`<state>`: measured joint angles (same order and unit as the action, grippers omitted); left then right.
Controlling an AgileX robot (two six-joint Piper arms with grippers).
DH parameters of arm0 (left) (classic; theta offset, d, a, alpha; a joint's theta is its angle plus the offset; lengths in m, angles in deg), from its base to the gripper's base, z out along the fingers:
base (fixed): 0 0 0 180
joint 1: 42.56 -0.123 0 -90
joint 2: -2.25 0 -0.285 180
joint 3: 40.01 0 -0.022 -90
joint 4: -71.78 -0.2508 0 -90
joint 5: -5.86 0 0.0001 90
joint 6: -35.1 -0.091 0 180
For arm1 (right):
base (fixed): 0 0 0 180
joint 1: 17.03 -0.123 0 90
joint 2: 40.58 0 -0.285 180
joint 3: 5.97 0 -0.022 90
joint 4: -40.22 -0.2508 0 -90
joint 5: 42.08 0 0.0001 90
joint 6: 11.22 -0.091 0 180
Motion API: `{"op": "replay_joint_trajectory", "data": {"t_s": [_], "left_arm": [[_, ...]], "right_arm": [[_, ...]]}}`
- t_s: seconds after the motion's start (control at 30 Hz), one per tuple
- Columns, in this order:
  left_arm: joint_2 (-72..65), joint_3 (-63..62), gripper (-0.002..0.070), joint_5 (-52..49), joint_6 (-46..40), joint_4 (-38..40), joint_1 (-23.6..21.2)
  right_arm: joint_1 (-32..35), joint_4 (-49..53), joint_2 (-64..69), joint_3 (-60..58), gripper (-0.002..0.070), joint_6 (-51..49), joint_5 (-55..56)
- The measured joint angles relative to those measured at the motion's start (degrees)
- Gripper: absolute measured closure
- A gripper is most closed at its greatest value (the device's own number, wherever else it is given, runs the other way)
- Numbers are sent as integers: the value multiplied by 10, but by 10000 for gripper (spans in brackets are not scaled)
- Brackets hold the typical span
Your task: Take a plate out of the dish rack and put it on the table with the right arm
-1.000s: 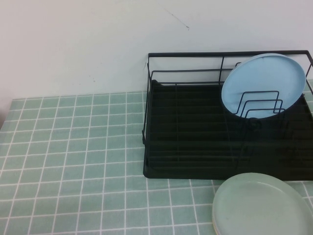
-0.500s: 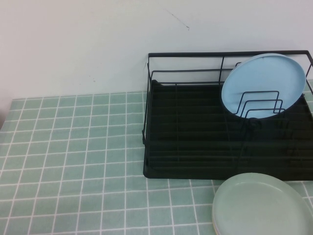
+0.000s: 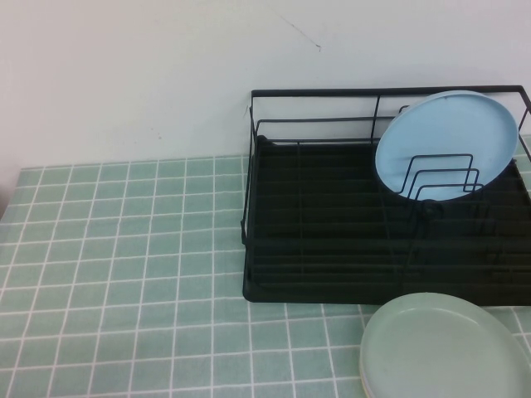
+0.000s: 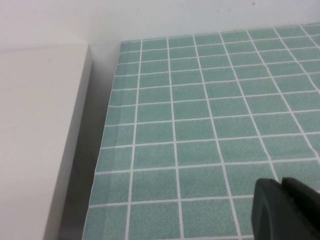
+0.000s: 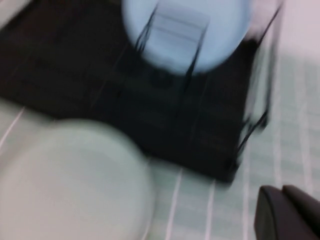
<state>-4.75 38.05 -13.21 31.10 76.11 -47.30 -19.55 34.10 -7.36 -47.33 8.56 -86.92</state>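
The pale mint-green plate (image 3: 444, 348) lies flat on the tiled table (image 3: 124, 249), just in front of the black dish rack (image 3: 332, 240) at the right. It also shows in the blurred right wrist view (image 5: 65, 185), with the rack (image 5: 75, 75) beyond it. My right gripper (image 5: 282, 191) is shut and empty above the tiles beside the rack's corner, apart from the plate. My left gripper (image 4: 280, 184) is shut and empty over bare tiles (image 4: 200, 125) far to the left. Neither gripper shows in the high view.
A light blue plate (image 3: 448, 141) stands upright in the rack's wire dividers at the back right, also in the right wrist view (image 5: 185, 30). A white wall runs behind the table. A white ledge (image 4: 35, 125) borders the table's left edge.
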Motion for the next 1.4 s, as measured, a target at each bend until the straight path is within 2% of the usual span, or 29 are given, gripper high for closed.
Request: {"op": "replay_joint_trajectory", "data": {"t_s": [0.2,0.4,0.87,1.4], "left_arm": [[0,0,678,0,0,0,0],[0,0,678,0,0,0,0],[0,0,678,0,0,0,0],[0,0,678,0,0,0,0]], "right_arm": [[19,-5,-132,-213,678,5,244],[37,-29,-246,-352,678,-9,322],[42,-36,-261,-372,678,-18,254],[42,-36,-261,-371,678,-21,248]]}}
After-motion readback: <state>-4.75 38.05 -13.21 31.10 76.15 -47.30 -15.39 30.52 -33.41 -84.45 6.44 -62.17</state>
